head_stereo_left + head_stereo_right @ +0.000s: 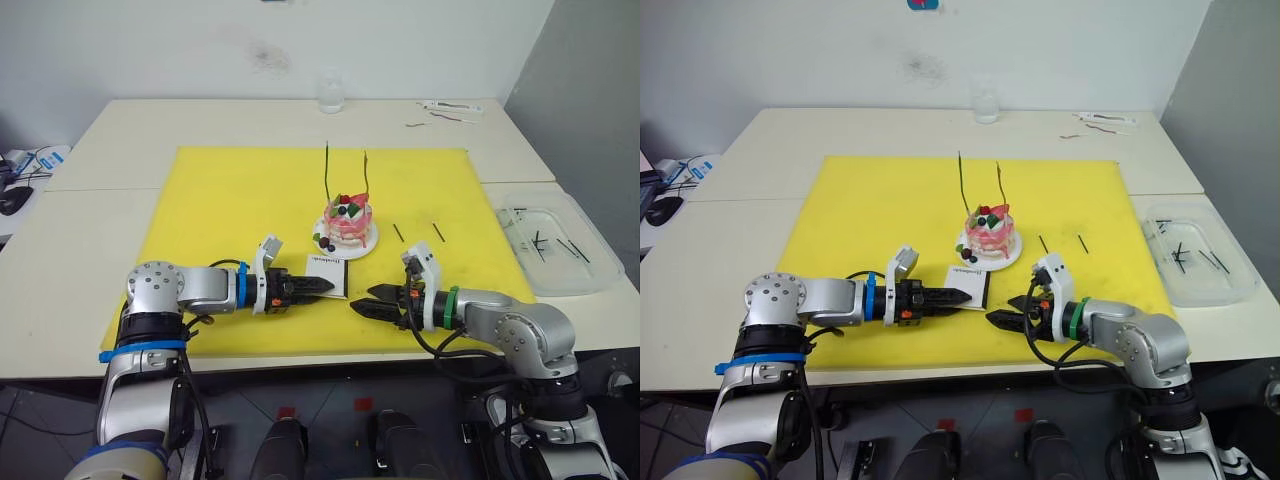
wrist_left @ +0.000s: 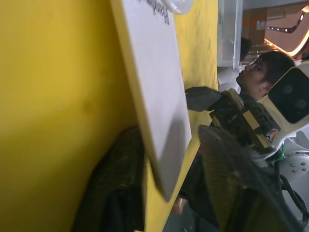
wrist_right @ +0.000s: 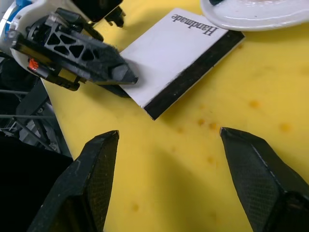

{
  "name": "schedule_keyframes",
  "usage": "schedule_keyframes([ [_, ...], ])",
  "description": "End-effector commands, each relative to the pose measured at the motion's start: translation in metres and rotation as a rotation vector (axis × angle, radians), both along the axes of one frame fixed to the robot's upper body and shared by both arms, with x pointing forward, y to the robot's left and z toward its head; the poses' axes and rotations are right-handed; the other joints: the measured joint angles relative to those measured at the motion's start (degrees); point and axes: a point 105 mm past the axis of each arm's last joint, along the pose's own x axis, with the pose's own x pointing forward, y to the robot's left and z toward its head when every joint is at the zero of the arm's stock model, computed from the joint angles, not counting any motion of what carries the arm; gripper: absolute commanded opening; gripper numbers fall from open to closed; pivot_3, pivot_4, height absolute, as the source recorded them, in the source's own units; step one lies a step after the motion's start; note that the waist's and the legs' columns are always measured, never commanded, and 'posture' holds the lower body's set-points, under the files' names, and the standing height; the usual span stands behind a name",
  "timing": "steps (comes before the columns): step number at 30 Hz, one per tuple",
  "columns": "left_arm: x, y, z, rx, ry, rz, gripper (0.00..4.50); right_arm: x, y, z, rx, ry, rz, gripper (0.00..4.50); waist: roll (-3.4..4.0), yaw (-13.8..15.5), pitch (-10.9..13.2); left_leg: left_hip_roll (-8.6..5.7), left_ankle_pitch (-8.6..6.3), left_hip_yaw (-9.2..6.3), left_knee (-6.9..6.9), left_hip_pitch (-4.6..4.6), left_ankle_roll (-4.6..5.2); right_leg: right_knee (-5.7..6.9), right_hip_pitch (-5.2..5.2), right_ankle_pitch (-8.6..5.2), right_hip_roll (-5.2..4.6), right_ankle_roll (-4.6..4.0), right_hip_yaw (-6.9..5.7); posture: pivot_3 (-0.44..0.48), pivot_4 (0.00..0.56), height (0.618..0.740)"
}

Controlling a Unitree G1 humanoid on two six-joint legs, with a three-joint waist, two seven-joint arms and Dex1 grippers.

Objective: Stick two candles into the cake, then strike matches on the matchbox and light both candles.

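Around matchbox (image 3: pixel 178 53) corner, left gripper (image 1: pixel 318 287) open; box lay at cake's (image 1: pixel 348 222) 7 o'clock. Right gripper (image 1: pixel 368 305) gaped empty. Candles (image 1: pixel 327 172) already planted. Matches (image 1: pixel 398 232) lay unpicked at cake's 3 o'clock. Risk: shallow grip, box pivoting under strike.

Head stereo pair: scene viewed from above, facing forward and down, yellow mat (image 1: pixel 230 200) seen whole, cake (image 1: pixel 347 222) toward 12 o'clock | left wrist: aimed low along mat, matchbox (image 2: pixel 157 92) very near | right wrist: matchbox (image 3: pixel 178 55) viewed close from above | shared: matchbox, mat
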Motion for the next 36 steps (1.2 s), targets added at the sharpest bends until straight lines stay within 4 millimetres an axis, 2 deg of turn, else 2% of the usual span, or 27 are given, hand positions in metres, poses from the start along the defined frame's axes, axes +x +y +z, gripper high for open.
schedule_keyframes([
  [1,-0.007,0.001,0.002,-0.005,0.005,-0.028,0.5,-0.005,-0.004,0.012,0.035,-0.007,0.015,3.49,0.0,0.0,0.0,0.0,0.0,-0.02,0.0,0.0,0.0,0.01,0.0,0.0,0.0,0.0,-0.01,0.0,0.15,0.74],
  [3,-0.011,0.001,0.004,-0.024,0.0,-0.038,0.03,-0.006,-0.008,0.014,0.052,0.017,0.007,3.49,0.0,-0.1,0.0,0.01,0.0,-0.01,0.0,0.01,0.0,0.02,0.0,0.0,0.01,0.0,0.0,0.0,0.15,0.74],
  [7,-0.02,-0.004,0.009,-0.084,0.003,-0.073,0.03,-0.005,-0.014,0.017,0.082,0.052,-0.019,3.49,0.0,-0.1,0.0,0.02,0.0,0.0,0.0,0.0,0.0,0.02,-0.02,0.0,0.01,-0.01,0.01,0.0,0.15,0.74],
  [14,-0.043,-0.022,0.002,-0.136,0.047,-0.102,0.03,-0.004,-0.018,0.02,0.072,0.055,-0.03,3.49,0.0,0.1,0.0,0.02,0.0,0.02,0.0,-0.03,0.0,-0.02,-0.03,-0.01,-0.06,-0.02,0.04,0.0,0.15,0.74],
  [23,-0.047,-0.034,-0.008,-0.083,0.021,-0.021,0.03,0.001,-0.027,0.02,0.038,0.039,-0.056,3.49,0.01,0.3,0.0,-0.04,0.0,0.08,0.01,-0.03,0.01,-0.06,-0.02,-0.21,-0.08,-0.36,0.08,0.0,0.15,0.74],
  [28,-0.045,-0.032,-0.011,-0.053,0.018,0.012,1.37,0.005,-0.029,0.019,0.019,0.022,-0.074,3.49,0.0,0.3,0.0,-0.05,0.0,0.08,0.01,-0.04,0.01,-0.06,-0.02,-0.21,-0.07,-0.36,0.08,0.0,0.15,0.74],
  [36,-0.043,-0.012,0.008,-0.002,-0.056,-0.053,3.87,0.01,-0.028,0.022,0.002,-0.027,-0.08,3.49,0.0,0.1,0.0,0.01,0.0,0.07,0.0,-0.03,0.01,-0.03,-0.06,-0.22,0.02,-0.38,0.05,0.0,0.15,0.74],
])
